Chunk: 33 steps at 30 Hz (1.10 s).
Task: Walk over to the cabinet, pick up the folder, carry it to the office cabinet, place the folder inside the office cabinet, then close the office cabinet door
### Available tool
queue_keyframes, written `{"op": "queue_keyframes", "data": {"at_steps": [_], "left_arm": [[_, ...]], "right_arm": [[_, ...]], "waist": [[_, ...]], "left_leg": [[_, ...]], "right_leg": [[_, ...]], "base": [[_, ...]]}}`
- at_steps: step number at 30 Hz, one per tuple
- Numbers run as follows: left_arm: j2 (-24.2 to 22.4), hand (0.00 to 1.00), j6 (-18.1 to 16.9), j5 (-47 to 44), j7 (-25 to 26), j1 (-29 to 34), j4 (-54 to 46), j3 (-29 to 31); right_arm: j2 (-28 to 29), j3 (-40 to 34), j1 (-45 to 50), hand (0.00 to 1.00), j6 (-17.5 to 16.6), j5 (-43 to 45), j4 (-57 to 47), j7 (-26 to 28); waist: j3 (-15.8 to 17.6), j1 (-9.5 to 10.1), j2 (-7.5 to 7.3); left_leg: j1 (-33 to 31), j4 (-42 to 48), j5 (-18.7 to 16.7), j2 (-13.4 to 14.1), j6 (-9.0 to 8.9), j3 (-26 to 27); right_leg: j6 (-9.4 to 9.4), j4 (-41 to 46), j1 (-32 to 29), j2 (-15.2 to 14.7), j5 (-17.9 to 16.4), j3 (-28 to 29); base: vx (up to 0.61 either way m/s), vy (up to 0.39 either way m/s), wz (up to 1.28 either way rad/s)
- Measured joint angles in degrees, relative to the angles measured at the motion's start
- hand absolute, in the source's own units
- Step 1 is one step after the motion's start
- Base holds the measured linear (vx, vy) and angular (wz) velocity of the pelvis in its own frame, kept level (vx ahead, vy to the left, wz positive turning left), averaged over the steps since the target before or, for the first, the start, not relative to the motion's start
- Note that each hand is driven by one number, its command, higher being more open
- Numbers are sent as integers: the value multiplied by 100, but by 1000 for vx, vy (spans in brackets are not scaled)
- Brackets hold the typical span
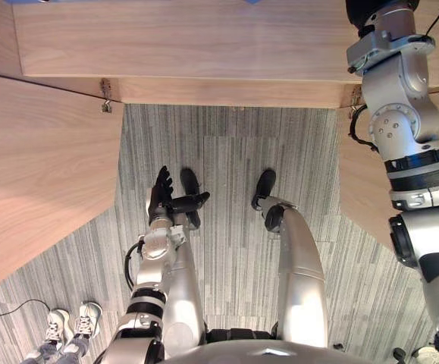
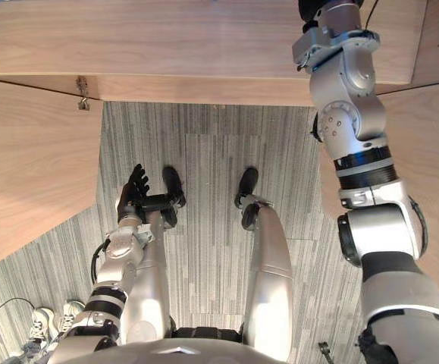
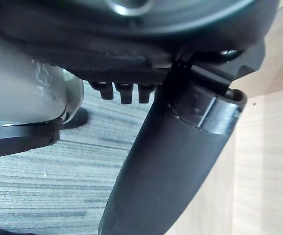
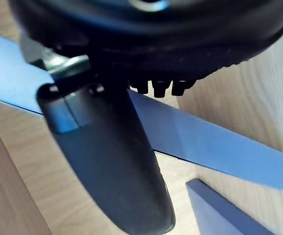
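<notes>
The blue folder (image 4: 219, 147) shows as a slanted band against the wood inside the office cabinet (image 1: 189, 45). My right arm reaches up into the cabinet, where my right hand (image 1: 374, 11) has straight fingers and its thumb (image 4: 112, 161) lying across the folder. A second blue edge (image 4: 219, 210) shows lower down, and I cannot tell whether it belongs to the same folder. A thin blue strip (image 1: 22, 1) peeks in along the cabinet's far side. My left hand (image 1: 162, 199) hangs low over the carpet, open and holding nothing.
The cabinet's left door (image 1: 37, 174) swings out wide on my left. The right door (image 2: 431, 152) stands open behind my right arm. Grey striped carpet (image 1: 227, 152) lies between them. A person's white shoes (image 1: 71, 326) stand at the lower left.
</notes>
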Motion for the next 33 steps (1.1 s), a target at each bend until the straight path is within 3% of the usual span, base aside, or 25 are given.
{"op": "queue_keyframes", "data": {"at_steps": [10, 14, 28, 33], "left_arm": [[6, 100, -124, 155, -12, 20, 14, -12], [19, 100, -158, 334, -12, 21, 19, -47], [93, 100, -213, 553, -4, 28, 29, -125], [93, 100, -233, 557, 3, 23, -2, -122]], "right_arm": [[-865, 679, 32, 100, 34, -757, -10, 427], [-1184, 879, 208, 100, 55, -1518, -16, 512], [-1389, 880, 784, 100, 71, -2972, -14, 431], [-1390, 410, 1124, 100, 69, -3621, -174, 205]], "waist": [[-1, 7, 2], [-1, 19, 2], [-1, 38, 2], [-2, 72, 1]], "left_leg": [[-54, 43, -22, 23, 16, -13], [-75, 59, -34, 25, 29, -18], [-124, 133, -59, 45, 44, -16], [-207, 192, -75, 50, 63, -21]], "right_leg": [[2, -4, -22, 16, -1, -18], [5, 9, -24, 15, -1, -26], [10, 42, -66, 17, -4, -15], [15, 54, -135, 17, -2, -13]], "base": [[24, 49, -1], [0, 0, 0], [9, 27, 0], [27, 59, -1]]}}
